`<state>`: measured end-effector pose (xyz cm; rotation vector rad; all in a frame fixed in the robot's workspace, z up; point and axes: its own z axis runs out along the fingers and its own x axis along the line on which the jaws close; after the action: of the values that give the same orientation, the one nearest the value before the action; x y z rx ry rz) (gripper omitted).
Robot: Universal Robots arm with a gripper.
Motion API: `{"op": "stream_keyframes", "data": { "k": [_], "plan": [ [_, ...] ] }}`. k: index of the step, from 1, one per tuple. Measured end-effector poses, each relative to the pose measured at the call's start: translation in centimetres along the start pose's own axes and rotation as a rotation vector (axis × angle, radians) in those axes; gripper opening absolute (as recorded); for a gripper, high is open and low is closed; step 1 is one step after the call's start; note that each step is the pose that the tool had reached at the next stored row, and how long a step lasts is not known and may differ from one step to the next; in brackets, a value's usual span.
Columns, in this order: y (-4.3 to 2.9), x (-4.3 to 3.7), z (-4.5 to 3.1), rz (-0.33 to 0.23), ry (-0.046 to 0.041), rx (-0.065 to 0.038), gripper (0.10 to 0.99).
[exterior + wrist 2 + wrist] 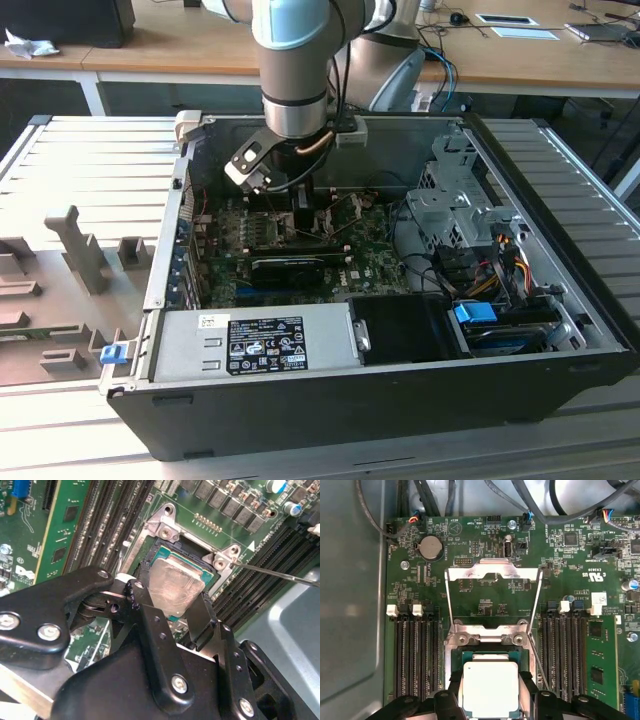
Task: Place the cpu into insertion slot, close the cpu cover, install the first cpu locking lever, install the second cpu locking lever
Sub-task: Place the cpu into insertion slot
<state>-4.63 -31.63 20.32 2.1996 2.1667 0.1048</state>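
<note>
- While the cpu cover (pixel 492 571) stands swung back, leaving the way open, the gripper (pixel 491 696) pinches the cpu (pixel 487 685) by opposite edges
- It's squared over the insertion slot (pixel 172 550), face up

Arm (pixel 293 70) reaches straight down into the open computer case (pixel 400 400), gripper (pixel 303 205) low over the green motherboard (pixel 372 265); power supply (pixel 190 345) along the near wall, drive cage (pixel 447 195) on the exterior view's right.

white lettering on motherboard (pixel 485 605), probably certification mark (pixel 594 575)
</note>
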Motion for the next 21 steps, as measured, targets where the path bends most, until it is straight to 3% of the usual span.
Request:
{"op": "stream_keyframes", "data": {
  "k": [9, 11, 12, 15, 21],
  "plan": [
    [0.08, 0.0, 0.3, 0.0, -0.0001, 0.001, 0.533],
    [0.08, 0.0, 0.3, 0.0, -0.0001, 0.001, 0.545],
    [0.08, 0.0, 0.3, 0.0, -0.0001, 0.001, 0.608],
    [0.08, 0.11, 0.31, 0.0, 0.0013, 0.001, 0.608],
    [0.14, 0.12, -0.48, 0.0, 0.0005, 0.001, 0.608]
  ]
}}
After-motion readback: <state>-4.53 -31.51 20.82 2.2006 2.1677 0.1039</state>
